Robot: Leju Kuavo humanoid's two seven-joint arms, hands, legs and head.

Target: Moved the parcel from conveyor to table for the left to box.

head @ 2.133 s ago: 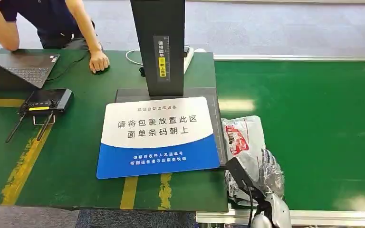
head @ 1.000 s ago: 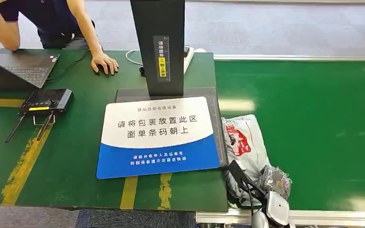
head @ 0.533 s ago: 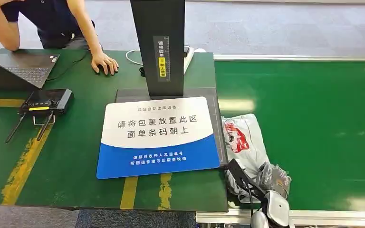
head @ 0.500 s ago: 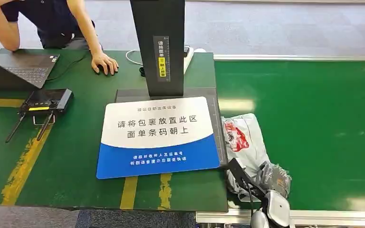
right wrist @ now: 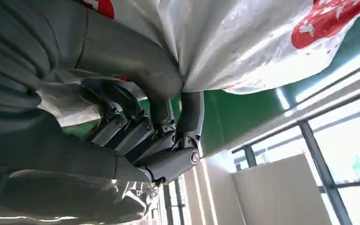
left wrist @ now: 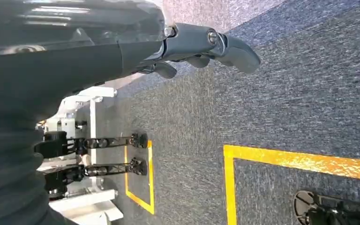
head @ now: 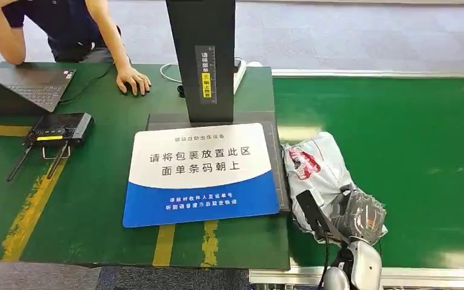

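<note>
1. The right hand (head: 362, 214) grips the parcel (head: 320, 172); in the right wrist view its thumb and fingers (right wrist: 187, 117) are closed tight on a bunched fold of the white plastic (right wrist: 243, 42), with no gap showing
2. The step in hand looks like the lift off the conveyor (head: 411, 151): the parcel's near end is gathered up in the hand, while its far end lies at the belt's left edge, just beside the surface (head: 84, 199)
3. The next move likely calls for carrying the parcel leftward over that edge and laying it on the blue-and-white mat (head: 199, 175); the thin plastic could slip or twist, so the hold must stay firm
4. The left hand (left wrist: 206, 44) hangs over the floor (left wrist: 286, 93), holding nothing, fingers loosely curled with a gap between them
5. At the surface's far edge a person's hand (head: 133, 80) rests flat, near a laptop (head: 27, 84) at the far left corner
</note>
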